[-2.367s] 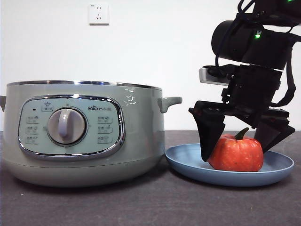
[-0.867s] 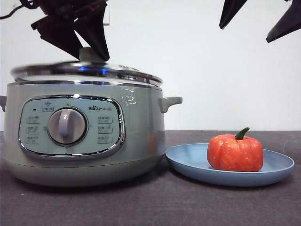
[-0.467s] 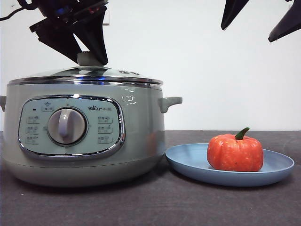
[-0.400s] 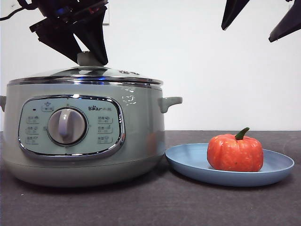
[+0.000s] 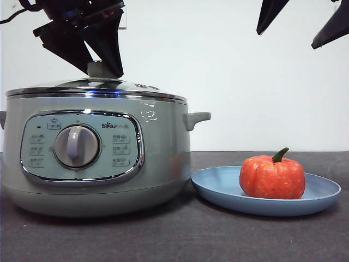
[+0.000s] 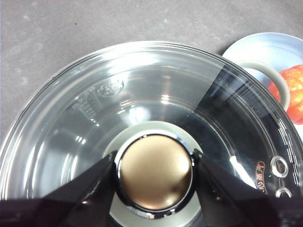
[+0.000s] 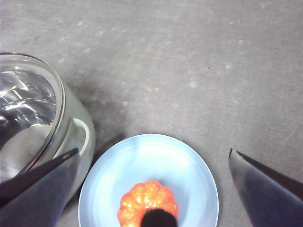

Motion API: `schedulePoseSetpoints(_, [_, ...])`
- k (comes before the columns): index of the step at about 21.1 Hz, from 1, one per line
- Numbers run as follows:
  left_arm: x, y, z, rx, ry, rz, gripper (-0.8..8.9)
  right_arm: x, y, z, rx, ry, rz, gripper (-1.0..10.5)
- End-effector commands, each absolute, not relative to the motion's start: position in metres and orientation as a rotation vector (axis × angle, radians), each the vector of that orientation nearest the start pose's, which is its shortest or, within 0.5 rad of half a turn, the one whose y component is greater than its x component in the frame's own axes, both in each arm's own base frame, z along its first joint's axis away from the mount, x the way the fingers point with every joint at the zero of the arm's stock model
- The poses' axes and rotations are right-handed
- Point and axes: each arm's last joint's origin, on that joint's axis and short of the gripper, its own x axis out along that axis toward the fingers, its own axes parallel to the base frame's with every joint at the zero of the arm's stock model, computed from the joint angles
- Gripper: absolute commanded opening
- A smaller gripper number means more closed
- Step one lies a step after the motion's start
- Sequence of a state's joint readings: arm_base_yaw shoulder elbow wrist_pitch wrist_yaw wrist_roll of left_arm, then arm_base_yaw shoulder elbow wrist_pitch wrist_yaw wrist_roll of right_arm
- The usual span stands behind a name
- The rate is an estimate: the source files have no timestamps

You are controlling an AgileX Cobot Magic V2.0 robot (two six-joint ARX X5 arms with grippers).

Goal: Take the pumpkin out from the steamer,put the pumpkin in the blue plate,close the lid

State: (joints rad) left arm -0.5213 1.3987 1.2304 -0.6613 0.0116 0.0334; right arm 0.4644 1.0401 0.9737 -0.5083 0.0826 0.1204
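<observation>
Lid (image 5: 95, 86) sits on the steamer (image 5: 98, 158), left gripper (image 6: 154, 171) jaws clamped on its knob. Pumpkin (image 5: 272, 177) is on the blue plate (image 5: 218, 188) at the steamer's 3 o'clock; right gripper (image 7: 154, 187) hangs above it, jaws spread wide, empty.

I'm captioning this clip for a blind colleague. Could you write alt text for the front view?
The left gripper grips the knob of the glass lid, which sits on the sage-green steamer. Beside it, the pumpkin rests on the blue plate. The right gripper hangs open high above the plate.
</observation>
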Motion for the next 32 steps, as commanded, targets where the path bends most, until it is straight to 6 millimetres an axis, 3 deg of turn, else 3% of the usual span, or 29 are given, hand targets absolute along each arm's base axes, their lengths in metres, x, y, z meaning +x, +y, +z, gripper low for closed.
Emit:
schedulePoseSetpoints(1, [0.253,-0.146,0.312,0.264,0.788,-0.522,0.66,0.194,0.094,0.32,-0.03,0.584,0.33,6.6])
schedulePoseSetpoints(3, [0.253,-0.146,0.312,0.262,0.789,-0.521,3.06,0.194,0.094,0.32,-0.03,0.585,0.329,6.6])
schedulePoseSetpoints(5, [0.253,-0.146,0.312,0.262,0.789,-0.521,4.09,0.194,0.094,0.32,-0.03,0.585,0.329,6.6])
schedulePoseSetpoints(11, [0.252,-0.145,0.32,0.255,0.732,-0.491,4.49,0.194,0.094,0.32,-0.03,0.588,0.333,6.6])
schedulePoseSetpoints(16, [0.228,-0.131,0.348,0.186,0.651,-0.48,4.38,0.191,0.093,0.321,-0.036,0.592,0.339,6.5])
schedulePoseSetpoints(18, [0.212,-0.122,0.36,0.182,0.625,-0.481,3.88,0.184,0.09,0.324,-0.069,0.583,0.355,5.2])
schedulePoseSetpoints(20, [0.2,-0.115,0.369,0.185,0.589,-0.488,1.36,0.178,0.088,0.328,-0.084,0.566,0.397,3.3])
schedulePoseSetpoints(21, [0.195,-0.112,0.371,0.193,0.574,-0.491,-0.35,0.175,0.087,0.33,-0.09,0.555,0.414,1.8])
schedulePoseSetpoints(22, [0.19,-0.109,0.371,0.191,0.568,-0.49,-0.09,0.172,0.086,0.332,-0.096,0.541,0.418,0.2])
schedulePoseSetpoints(26, [0.168,-0.098,0.34,0.171,0.488,-0.452,-0.08,0.153,0.079,0.325,-0.088,0.445,0.439,-0.1])
schedulePoseSetpoints(30, [0.142,-0.082,0.289,0.104,0.407,-0.415,-0.08,0.131,0.07,0.286,-0.034,0.321,0.449,-0.1])
schedulePoseSetpoints(32, [0.133,-0.077,0.274,0.086,0.354,-0.418,-0.08,0.124,0.066,0.273,0.004,0.284,0.448,-0.1])
